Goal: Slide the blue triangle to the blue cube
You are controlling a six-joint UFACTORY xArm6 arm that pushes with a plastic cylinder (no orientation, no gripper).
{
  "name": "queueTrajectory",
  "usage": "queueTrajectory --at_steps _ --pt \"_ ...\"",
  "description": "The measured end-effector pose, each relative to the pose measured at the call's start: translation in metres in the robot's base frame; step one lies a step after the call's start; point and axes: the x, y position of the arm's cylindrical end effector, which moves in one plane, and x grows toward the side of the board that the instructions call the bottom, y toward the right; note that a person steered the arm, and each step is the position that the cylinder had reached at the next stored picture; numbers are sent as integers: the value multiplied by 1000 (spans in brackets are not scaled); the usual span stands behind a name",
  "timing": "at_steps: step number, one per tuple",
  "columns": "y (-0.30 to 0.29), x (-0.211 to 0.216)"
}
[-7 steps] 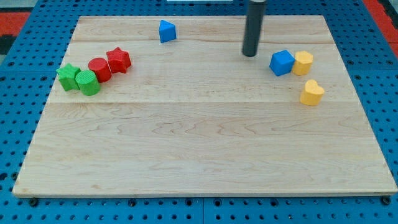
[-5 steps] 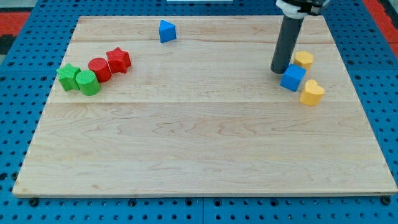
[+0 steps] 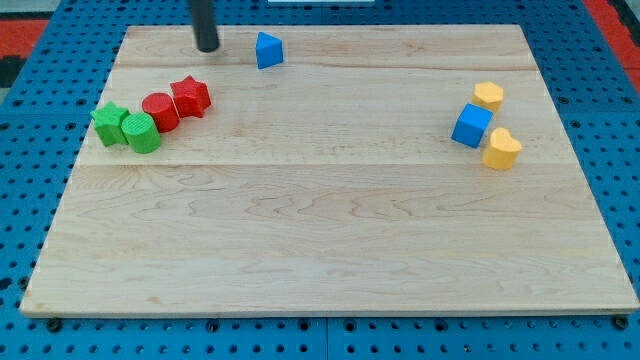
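Near the board (image 3: 330,250) top edge, toward the top-left corner: my tip (image 3: 206,47), set down just left of the blue triangle (image 3: 268,50), close but not touching; no claw here, only a plain rod. Far away near the right edge: the blue cube (image 3: 471,126), touching the yellow heart (image 3: 502,149) at its lower right, with the yellow hexagon (image 3: 488,96) just above. Near the left edge, in one tight cluster: green star (image 3: 108,123), green cylinder (image 3: 141,133), red cylinder (image 3: 159,111), red star (image 3: 190,97).
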Motion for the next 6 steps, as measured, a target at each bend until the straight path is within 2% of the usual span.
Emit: queueTrajectory --at_steps 1,2,3,4,5,6 --pt "124 16" --pt "242 92" --pt "237 109" --pt "184 30" --pt "114 28" --pt "61 52"
